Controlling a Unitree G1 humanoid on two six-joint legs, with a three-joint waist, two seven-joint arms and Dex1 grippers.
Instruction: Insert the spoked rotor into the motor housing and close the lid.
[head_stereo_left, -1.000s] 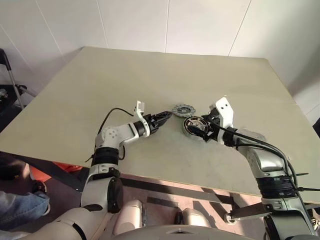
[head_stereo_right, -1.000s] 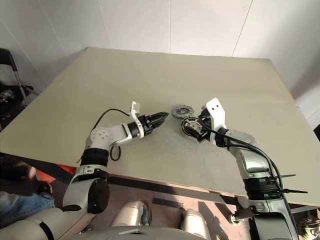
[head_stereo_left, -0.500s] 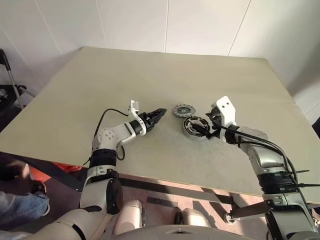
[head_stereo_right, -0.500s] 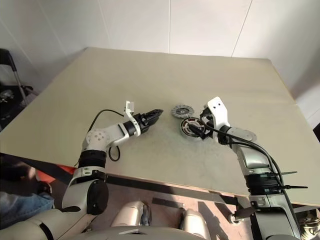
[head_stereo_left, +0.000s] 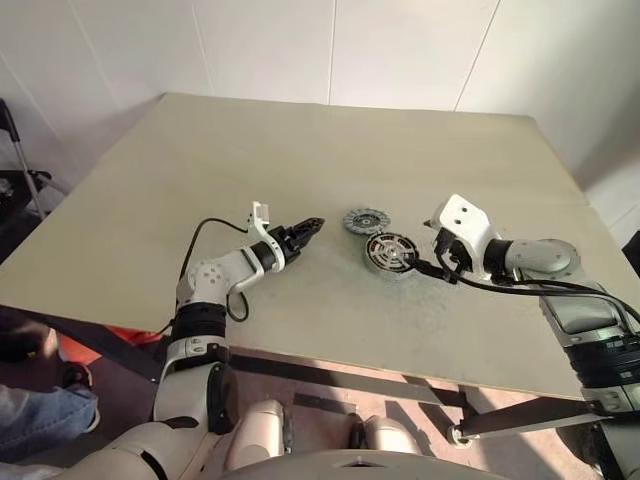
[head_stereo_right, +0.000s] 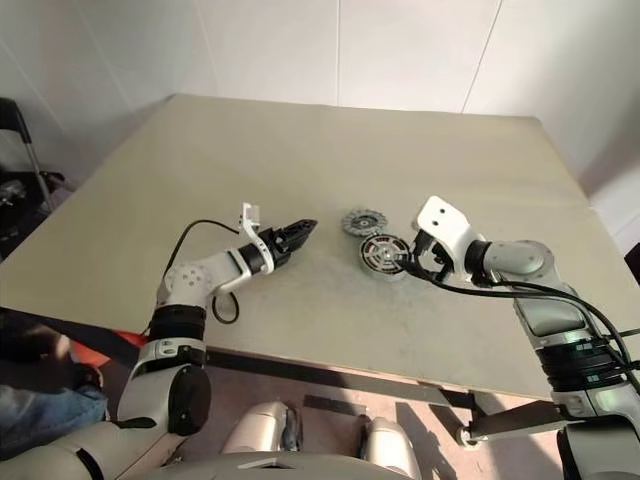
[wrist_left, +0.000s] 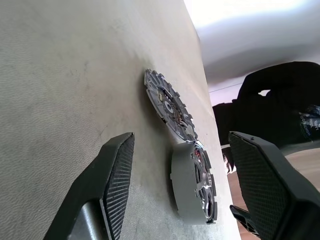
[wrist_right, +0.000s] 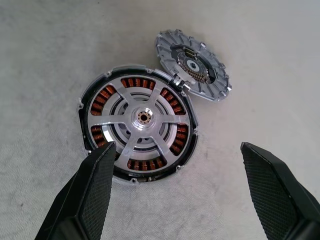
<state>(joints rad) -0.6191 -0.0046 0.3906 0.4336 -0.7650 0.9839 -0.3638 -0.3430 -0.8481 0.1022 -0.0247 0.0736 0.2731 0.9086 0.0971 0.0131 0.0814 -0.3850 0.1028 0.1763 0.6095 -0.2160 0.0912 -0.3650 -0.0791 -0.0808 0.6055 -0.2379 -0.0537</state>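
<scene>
Two grippers hover over a pale beige desk (head_stereo_left: 300, 150) with the motor parts lying between them. The motor housing (wrist_right: 137, 130) sits flat on the desk near its middle, and the spoked rotor (wrist_right: 141, 119) lies inside it, its flat silver spokes running from a small hub out to a thin rim, with copper-red windings showing in the gaps. The lid (wrist_right: 192, 64), a dull grey disc with a toothed edge, leans tilted just beyond the housing, its near edge raised, on the side away from the robot; its rim touches or very nearly touches the housing's rim, and the housing is not yet covered by it. The right gripper (head_stereo_left: 437, 262) is just to the right of the housing, pointing toward it and downward; its jaws are spread wide and hold nothing, and in the right wrist view the two black fingers (wrist_right: 85, 197) stand far apart, the left one over the housing's edge and the right one off to its right, without touching it. The left gripper (head_stereo_left: 306, 228) is to the left of the lid, clear of it, aimed roughly level toward the parts; its fingers (wrist_left: 112, 170) stand apart with nothing between them.
</scene>
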